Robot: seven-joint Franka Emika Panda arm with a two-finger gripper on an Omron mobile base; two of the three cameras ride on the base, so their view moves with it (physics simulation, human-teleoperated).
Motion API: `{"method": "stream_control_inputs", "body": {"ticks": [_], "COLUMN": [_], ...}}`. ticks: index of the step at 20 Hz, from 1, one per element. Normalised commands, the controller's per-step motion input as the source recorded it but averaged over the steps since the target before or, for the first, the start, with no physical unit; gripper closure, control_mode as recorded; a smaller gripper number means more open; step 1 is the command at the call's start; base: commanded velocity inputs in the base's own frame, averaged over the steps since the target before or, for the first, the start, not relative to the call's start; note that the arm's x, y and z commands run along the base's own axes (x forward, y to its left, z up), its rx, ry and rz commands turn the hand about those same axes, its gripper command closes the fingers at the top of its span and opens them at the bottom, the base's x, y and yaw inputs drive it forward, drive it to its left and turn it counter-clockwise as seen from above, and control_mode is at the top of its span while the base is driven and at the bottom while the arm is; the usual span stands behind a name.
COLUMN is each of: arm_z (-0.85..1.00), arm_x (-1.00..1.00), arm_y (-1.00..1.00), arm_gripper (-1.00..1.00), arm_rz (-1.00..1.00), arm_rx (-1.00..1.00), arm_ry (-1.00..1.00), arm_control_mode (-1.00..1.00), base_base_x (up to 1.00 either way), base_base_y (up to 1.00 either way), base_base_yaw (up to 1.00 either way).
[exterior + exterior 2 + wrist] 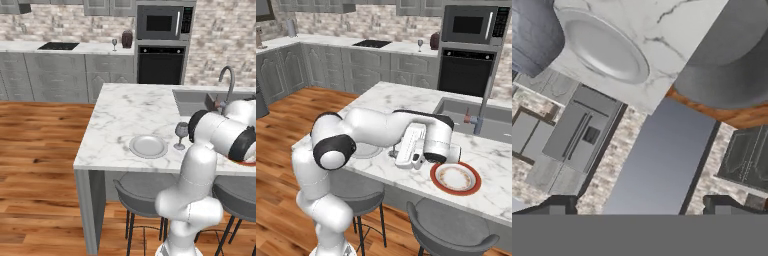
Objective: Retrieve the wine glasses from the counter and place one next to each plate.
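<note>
A kitchen with a wood floor holds a long marble counter [30, 46] against the brick back wall and a marble island [125, 115] with a sink in front of it. On the counter, right of the black cooktop [58, 46], one wine glass [114, 44] stands upright just beside a dark jar [127, 39]. On the island, seen in the left base view, the plain grey-white plate [148, 146] lies near the front edge, and a second wine glass [181, 135] stands upright just to its right, apart from the rim. Further right in the right base view, the red-rimmed plate [455, 178] lies by the front edge, with the arm's wrist touching or hanging over its left rim. The end effector [640, 205] is released, its dark fingertips [558, 204] spread wide with nothing between them. Grey stools [137, 192] stand under the island's front edge.
</note>
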Motion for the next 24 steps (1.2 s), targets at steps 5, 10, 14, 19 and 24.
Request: {"method": "stream_control_inputs", "body": {"ticks": [5,10,14,19,24], "arm_z": [0.67,0.21,0.07,0.33,0.38], "arm_x": [-0.3,0.0,0.01,-0.03,-0.24], "arm_y": [0.57,0.51,0.67,0.27,0.3], "arm_gripper": [-1.0,-1.0,-1.0,-1.0,-1.0], "arm_rz": [-0.09,-0.07,-0.05,0.01,0.03], "arm_rx": [-0.02,0.0,0.0,0.0,0.02], "arm_ry": [-0.14,0.0,0.0,-0.05,-0.16], "arm_control_mode": [-1.0,-1.0,-1.0,-1.0,1.0], "base_base_x": [0.0,0.0,0.0,0.0,-0.12], "base_base_y": [0.0,0.0,0.0,0.0,0.19], "base_base_yaw": [0.0,0.0,0.0,0.0,0.0]}}
